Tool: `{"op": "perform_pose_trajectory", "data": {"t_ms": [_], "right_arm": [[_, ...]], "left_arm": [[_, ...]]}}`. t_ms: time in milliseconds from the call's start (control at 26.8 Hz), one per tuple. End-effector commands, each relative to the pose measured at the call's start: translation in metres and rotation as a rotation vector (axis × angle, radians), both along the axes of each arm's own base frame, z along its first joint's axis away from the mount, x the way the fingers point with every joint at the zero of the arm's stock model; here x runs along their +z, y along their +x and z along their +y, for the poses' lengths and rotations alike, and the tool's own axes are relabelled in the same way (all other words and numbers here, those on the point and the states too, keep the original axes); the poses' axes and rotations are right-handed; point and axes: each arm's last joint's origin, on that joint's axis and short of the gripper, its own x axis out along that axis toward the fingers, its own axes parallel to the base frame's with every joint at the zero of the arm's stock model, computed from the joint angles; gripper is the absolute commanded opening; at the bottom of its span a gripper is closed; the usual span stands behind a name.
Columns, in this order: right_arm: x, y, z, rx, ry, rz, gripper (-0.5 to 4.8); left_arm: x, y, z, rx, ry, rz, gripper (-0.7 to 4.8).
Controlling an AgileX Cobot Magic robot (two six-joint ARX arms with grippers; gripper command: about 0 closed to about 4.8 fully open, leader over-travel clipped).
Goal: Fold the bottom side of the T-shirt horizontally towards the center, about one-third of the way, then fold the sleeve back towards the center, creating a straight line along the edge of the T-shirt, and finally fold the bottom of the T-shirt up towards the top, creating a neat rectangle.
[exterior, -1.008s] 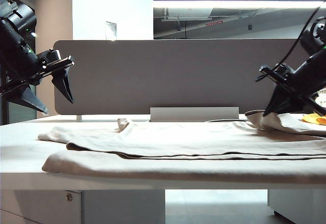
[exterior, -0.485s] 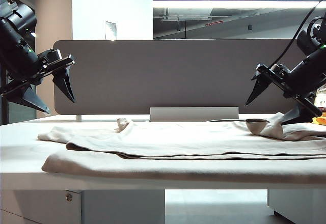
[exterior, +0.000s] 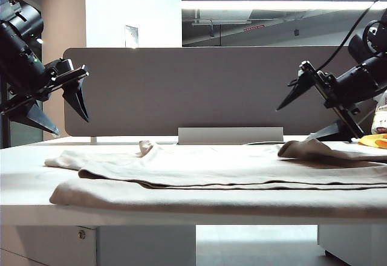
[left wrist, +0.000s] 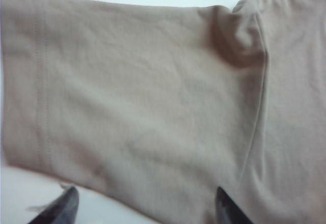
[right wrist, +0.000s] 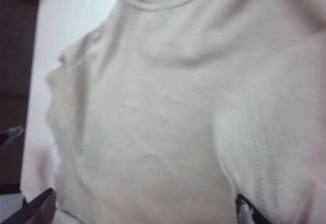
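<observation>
Although no readable writing or brand mark is shown anywhere, a small pale plate [exterior: 132, 36] is seen fixed to the white wall behind, its face too glaring to read. The room is taken up by a grey fabric divider panel [exterior: 199, 90] standing along the far edge of a white desk [exterior: 24, 157], with a long ceiling light strip [exterior: 278, 4] and exposed ducts above. The plain light beige cotton short-sleeved T-shirt [exterior: 217, 163] is spread flat across the desk, folded into long horizontal layers, with its ribbed collar shown in the right wrist view and a sleeve hem with twin stitch lines in the left wrist view. A fold of cloth is bunched up at the shirt's right end, just beside a small yellow object [exterior: 373, 140]. The black left gripper [exterior: 57, 110] is held in the air well above the desk's left end, jaws spread and empty. The black right gripper [exterior: 302, 118] is poised just above the bunched cloth, jaws spread wide, nothing pinched.
</observation>
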Motion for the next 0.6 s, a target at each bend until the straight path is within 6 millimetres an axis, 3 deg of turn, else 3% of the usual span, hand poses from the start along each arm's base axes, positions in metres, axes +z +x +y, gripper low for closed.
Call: {"op": "perform_pose_trajectory", "data": {"t_ms": [37, 187, 373, 597], "right_arm": [[0.011, 0.003, 0.004, 0.027, 0.029, -0.075, 4.6], [0.022, 0.001, 0.001, -0.028, -0.023, -0.107, 3.55], [0.039, -0.004, -0.002, -0.066, -0.098, -0.179, 2.66], [0.036, -0.009, -0.003, -0.071, -0.168, -0.132, 2.61]], "left_arm": [[0.003, 0.0, 0.0, -0.005, 0.005, -0.014, 3.45], [0.002, -0.002, 0.0, -0.013, 0.012, 0.006, 3.45], [0.001, -0.002, 0.0, -0.019, 0.021, 0.01, 3.45], [0.001, -0.002, 0.0, -0.021, 0.02, 0.01, 3.45]]}}
